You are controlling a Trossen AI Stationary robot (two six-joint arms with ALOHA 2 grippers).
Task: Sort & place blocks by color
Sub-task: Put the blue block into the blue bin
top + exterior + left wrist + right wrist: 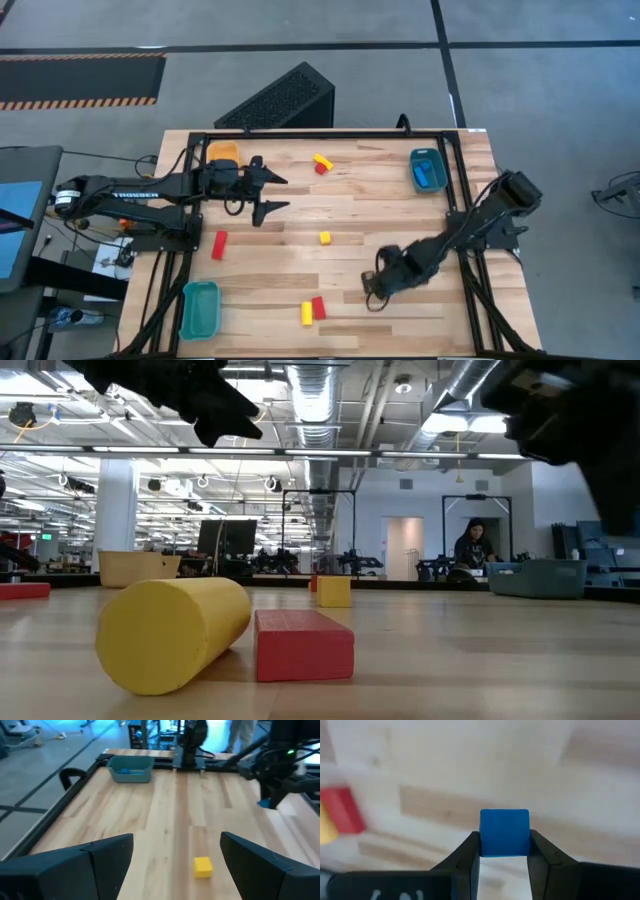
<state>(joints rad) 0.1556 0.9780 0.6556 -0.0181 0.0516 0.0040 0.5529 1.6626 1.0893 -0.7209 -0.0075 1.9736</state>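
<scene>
My right gripper [372, 292] hangs over the table's near right part, shut on a blue cube [504, 832]. My left gripper [278, 193] hovers open over the far left part, and a yellow cube [202, 867] lies on the wood ahead of its fingers. Loose on the table lie a yellow cube [325, 237], a red bar [219, 244], a yellow and red pair [322, 162] near the far edge, and a yellow cylinder [170, 630] on its side touching a flat red bar [303, 645] near the near edge. My right gripper pinches the blue cube by two opposite side faces [482, 840] between its two fingertips, coming from above and pointing down. The cube's top face shows level between the fingers. It appears held clear of the wood; its underside is hidden.
A blue tray [427, 168] holding blue blocks sits at the far right. A yellow-orange tray [222, 153] stands at the far left beside my left arm, and a teal tray [199, 307] at the near left. A black frame [300, 135] rims the table. A person [472, 547] sits in the room beyond.
</scene>
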